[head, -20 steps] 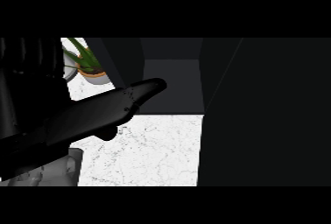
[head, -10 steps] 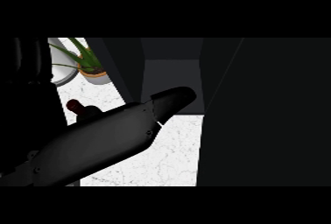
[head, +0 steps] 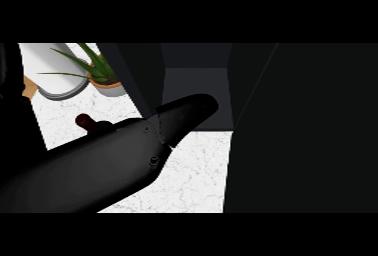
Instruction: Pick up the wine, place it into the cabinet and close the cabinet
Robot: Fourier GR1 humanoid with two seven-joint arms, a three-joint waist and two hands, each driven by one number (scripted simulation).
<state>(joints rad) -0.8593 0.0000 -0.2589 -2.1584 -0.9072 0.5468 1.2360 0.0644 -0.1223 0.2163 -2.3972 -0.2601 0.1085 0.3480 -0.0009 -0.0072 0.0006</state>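
A dark cabinet fills the whole 3 o'clock side of the head view, its panel running from the top of the scene to the bottom; little of its surface can be read, only a faint slanted edge near the upper middle. Between that panel and a second dark panel at 12 o'clock lies a dim grey recess, which looks like the cabinet's open inside, though its depth is hard to judge.

Next in size is a big dark forearm crossing from 8 o'clock up toward the centre, its rounded tip ending just in front of the recess. Whether that tip is a hand, and which arm this is, cannot be made out; no fingers show, so I cannot tell if any hand is spread, closed or holding something.

A black mass is cut off along the 9 o'clock edge.

The white marbled counter shows in a wedge at 6 o'clock and a patch at 10 o'clock.

At 11 o'clock stands a potted plant beside a pale rounded object, both partly cut off.

Smallest is the wine: only a dark red top peeks out above the forearm at 9 o'clock, the rest hidden.
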